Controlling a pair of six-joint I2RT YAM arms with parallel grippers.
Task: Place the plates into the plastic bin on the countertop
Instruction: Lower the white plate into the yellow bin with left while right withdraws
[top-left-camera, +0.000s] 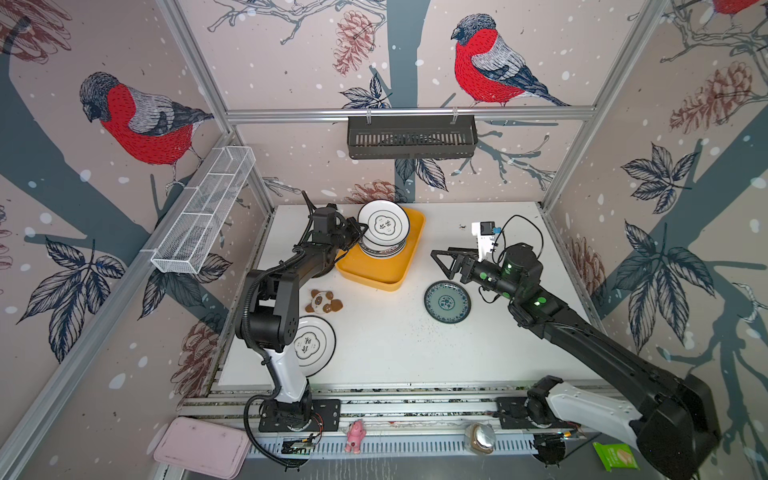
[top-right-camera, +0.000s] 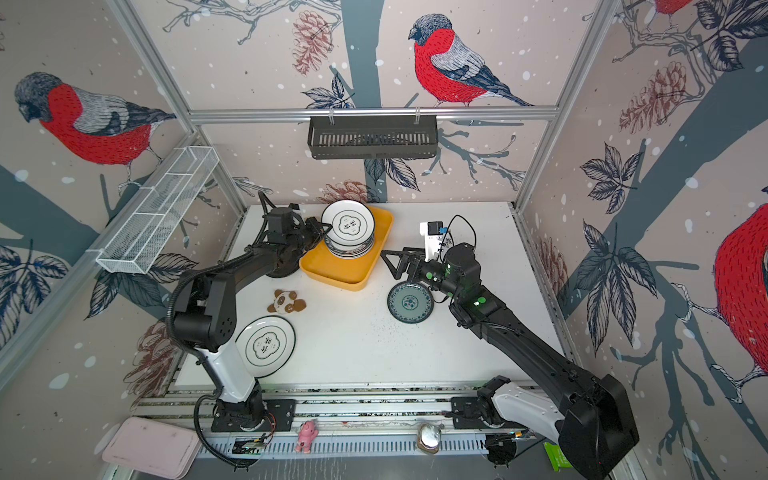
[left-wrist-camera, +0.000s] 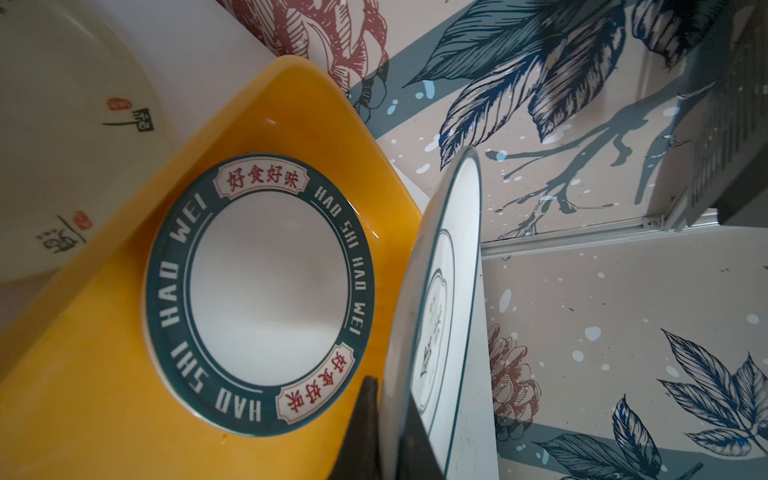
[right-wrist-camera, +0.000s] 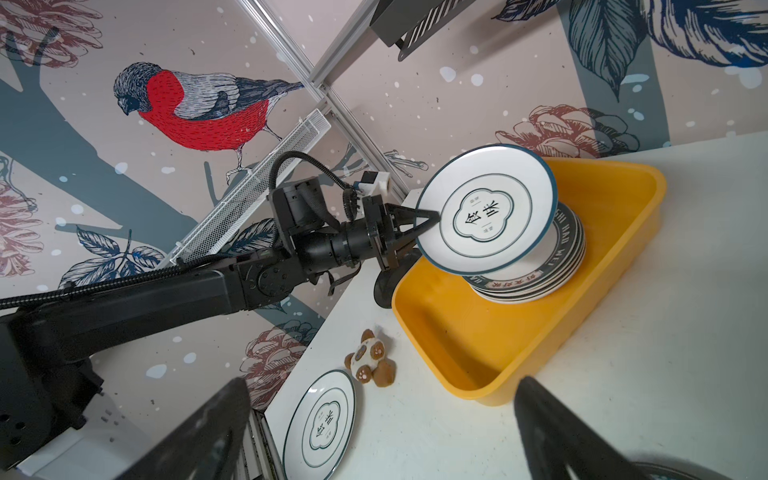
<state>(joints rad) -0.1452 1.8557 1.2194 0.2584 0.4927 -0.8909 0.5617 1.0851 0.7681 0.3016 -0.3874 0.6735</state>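
The left jaws are pinched tight on the rim of a white plate (right-wrist-camera: 486, 210) with a dark edge and a cloud-shaped emblem. They hold it tilted over the stack of plates (right-wrist-camera: 540, 282) at the far end of the plastic bin (top-left-camera: 388, 276). The right jaws stand fully apart and empty above the bench (top-left-camera: 395, 345), between the bin and a teal plate (top-left-camera: 447, 302). A second white plate (top-left-camera: 318, 343) lies on the bench near the left arm's base, close to a panda toy (top-left-camera: 323, 301).

The risk I see is in the release — the plate is gripped by one edge only and hangs at a slant. Dropped like this, it could slide off the stack, strike the bin wall or push the pile askew.

Whether its low edge already touches the stack cannot be told, nor can the stacked plates be counted. A dark round shape (right-wrist-camera: 382, 289) beside the bin is mostly covered by the left arm — possibly another plate. In the left wrist view a cream plate (left-wrist-camera: 62, 145) is cut off by the frame, outside the bin.
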